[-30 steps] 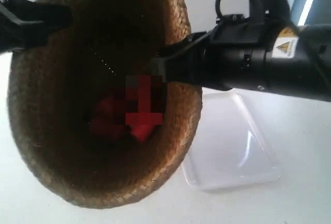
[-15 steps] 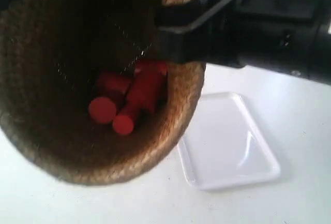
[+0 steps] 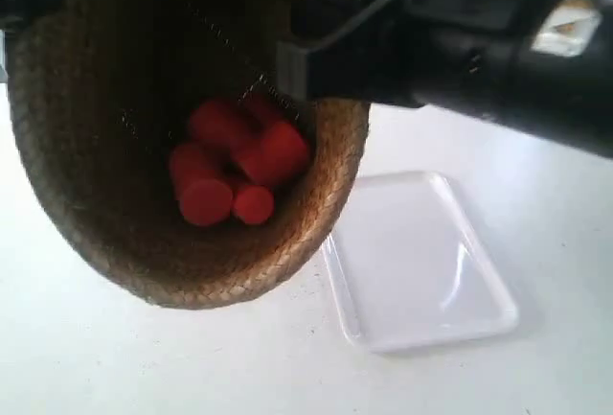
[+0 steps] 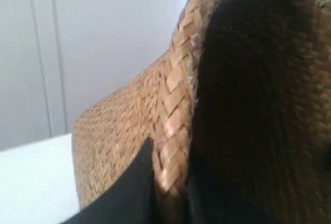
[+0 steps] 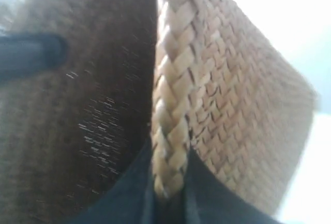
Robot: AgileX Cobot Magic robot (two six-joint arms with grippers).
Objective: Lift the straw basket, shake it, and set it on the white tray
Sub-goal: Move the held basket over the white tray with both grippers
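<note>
The straw basket (image 3: 105, 214) hangs in the air, tilted so its dark inside faces the exterior view. Several red cylinders (image 3: 235, 161) lie in its bottom. My left gripper (image 4: 170, 182) is shut on the braided rim (image 4: 176, 105), one finger outside and one inside. On the opposite rim (image 5: 170, 94) my right gripper (image 5: 168, 182) is likewise shut. In the exterior view the arm at the right (image 3: 460, 51) holds the basket's near rim; the other arm shows only at the top left corner. The white tray (image 3: 421, 262) lies on the table below and to the right.
The white table (image 3: 115, 367) lies under the basket. A pale wall (image 4: 93, 43) stands behind in the left wrist view.
The basket has risen and shifted in the exterior view, and the red cylinders inside have tumbled into a new arrangement. The right-hand arm has moved up. The tray has stayed put.
</note>
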